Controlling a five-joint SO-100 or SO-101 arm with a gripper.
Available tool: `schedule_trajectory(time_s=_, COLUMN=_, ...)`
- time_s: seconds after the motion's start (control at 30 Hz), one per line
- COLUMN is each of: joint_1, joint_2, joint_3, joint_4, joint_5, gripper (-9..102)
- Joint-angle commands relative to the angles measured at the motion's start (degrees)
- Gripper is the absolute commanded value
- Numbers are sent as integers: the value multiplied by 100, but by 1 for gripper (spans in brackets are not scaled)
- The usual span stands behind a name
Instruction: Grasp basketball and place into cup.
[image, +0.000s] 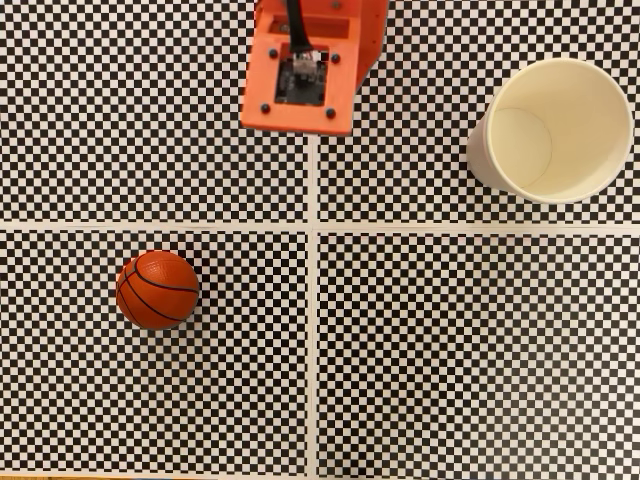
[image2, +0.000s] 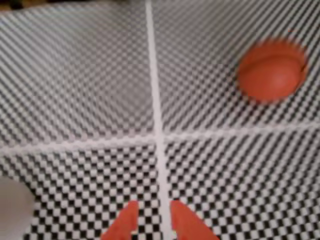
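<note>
The basketball (image: 157, 290), small and orange-red with dark seam lines, rests on the checkered mat at the lower left of the fixed view. Blurred, the basketball (image2: 270, 72) appears at the upper right of the wrist view. At the upper right of the fixed view the cream-white paper cup (image: 553, 130) stands upright and empty. A pale edge of the cup (image2: 12, 210) shows at the wrist view's lower left. My gripper (image2: 153, 212) points at the mat's white centre line with a narrow gap between its orange fingertips (image2: 127, 222). It holds nothing and is far from ball and cup.
The arm's orange body (image: 305, 65) hangs over the top centre of the fixed view. The black-and-white checkered mat (image: 450, 350) is split into quarters by white lines (image: 313, 300). A thin strip of table edge runs along the bottom left.
</note>
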Motion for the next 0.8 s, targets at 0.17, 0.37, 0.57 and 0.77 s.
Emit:
schedule_trajectory(time_s=0.17, joint_1=-53, joint_2=-1925, joint_3=-2760, joint_4=369, joint_5=325, gripper=0)
schedule_trajectory(time_s=0.37, joint_1=185, joint_2=-3771, joint_3=-4315, joint_4=589, joint_5=545, gripper=3)
schedule_trajectory(time_s=0.57, joint_1=571, joint_2=-6293, joint_3=-6987, joint_4=1784, joint_5=439, gripper=5)
schedule_trajectory(time_s=0.77, joint_1=809, joint_2=-8358, joint_3=-9598, joint_4=2962, joint_5=492, gripper=9)
